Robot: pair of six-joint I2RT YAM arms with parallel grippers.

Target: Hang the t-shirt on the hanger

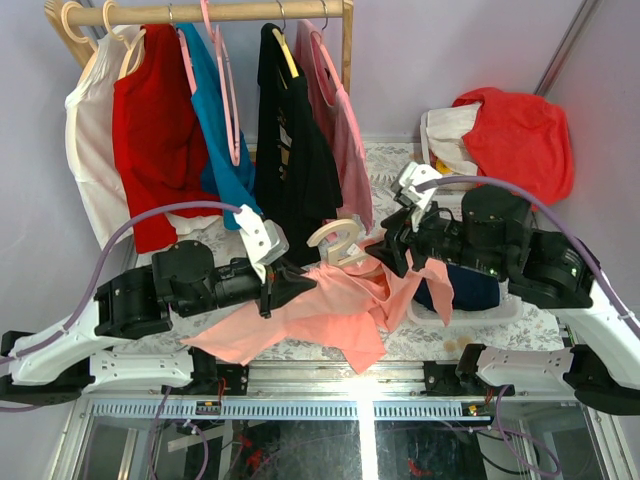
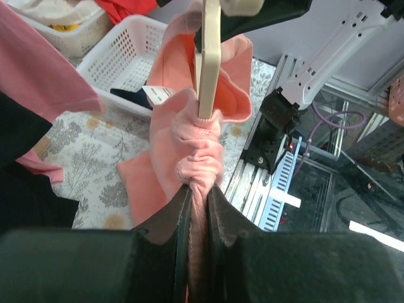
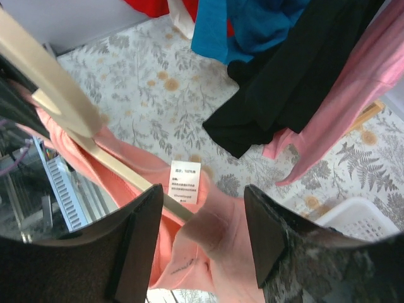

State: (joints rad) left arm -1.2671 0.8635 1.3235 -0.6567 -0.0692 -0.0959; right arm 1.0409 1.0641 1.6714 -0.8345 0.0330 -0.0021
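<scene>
Our left gripper pinches the bunched t-shirt, mid-frame in the top view, partly over the hanger; our right gripper gapes around the hanger's bar, gripping nothing. We fear the loose hanger could tip; the cloth would then slide off.

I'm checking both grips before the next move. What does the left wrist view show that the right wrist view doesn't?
Only left wrist: the left end effector shut on a bunched fold of the t-shirt, just below the hanger arm's tip. Only right wrist: the right end effector, jaws apart with shirt cloth showing between them, and a hanging blue garment. Both: t-shirt, hanger, floral table cover.
</scene>
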